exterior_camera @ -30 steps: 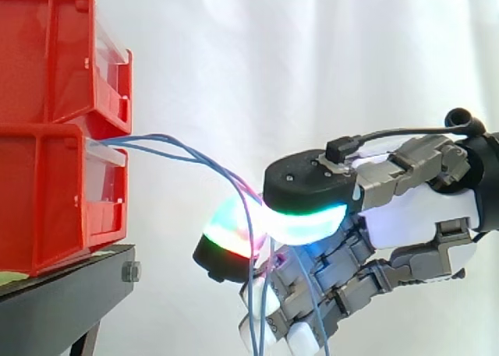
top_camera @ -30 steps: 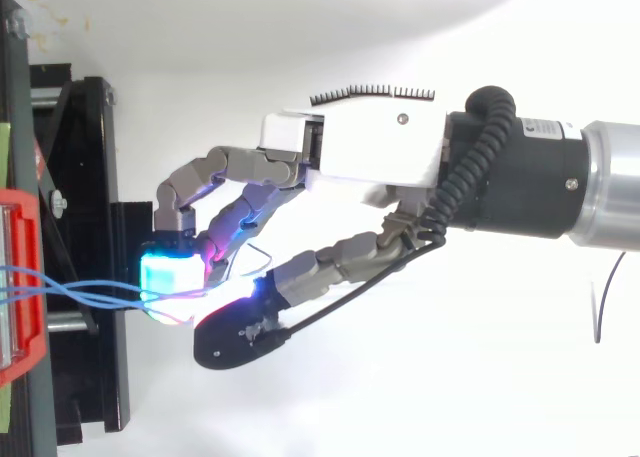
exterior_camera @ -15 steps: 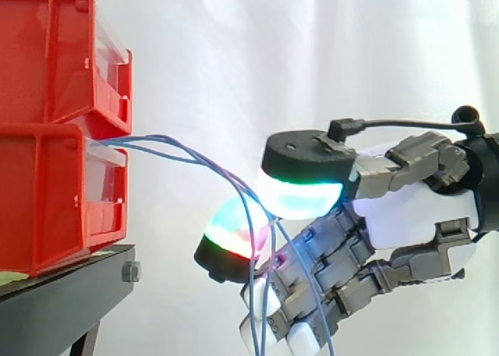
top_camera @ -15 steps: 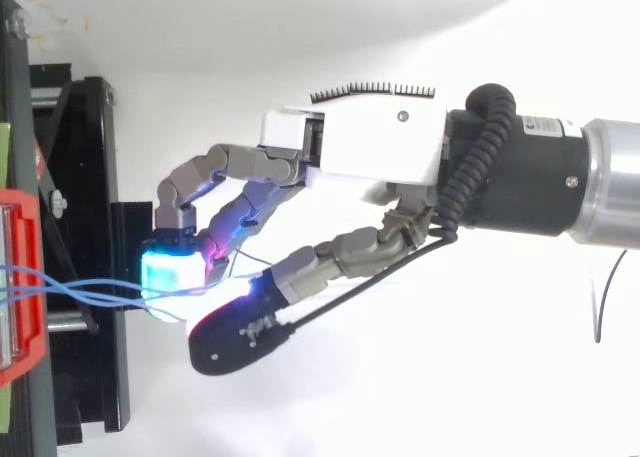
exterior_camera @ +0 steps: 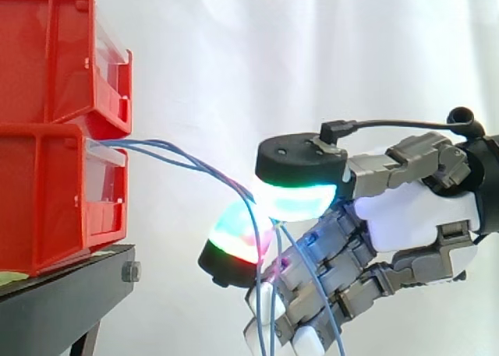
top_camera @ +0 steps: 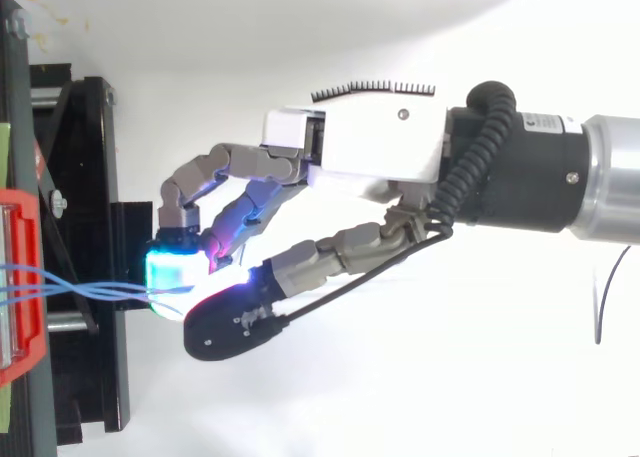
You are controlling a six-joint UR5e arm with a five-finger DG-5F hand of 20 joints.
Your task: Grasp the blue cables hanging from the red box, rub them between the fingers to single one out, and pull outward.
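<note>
My hand pinches the cables between thumb and a finger pad, out from the lower box; their ends hang below. Several strands seem caught together, so pulling now may drag the whole bunch, or all may slip free.
</note>
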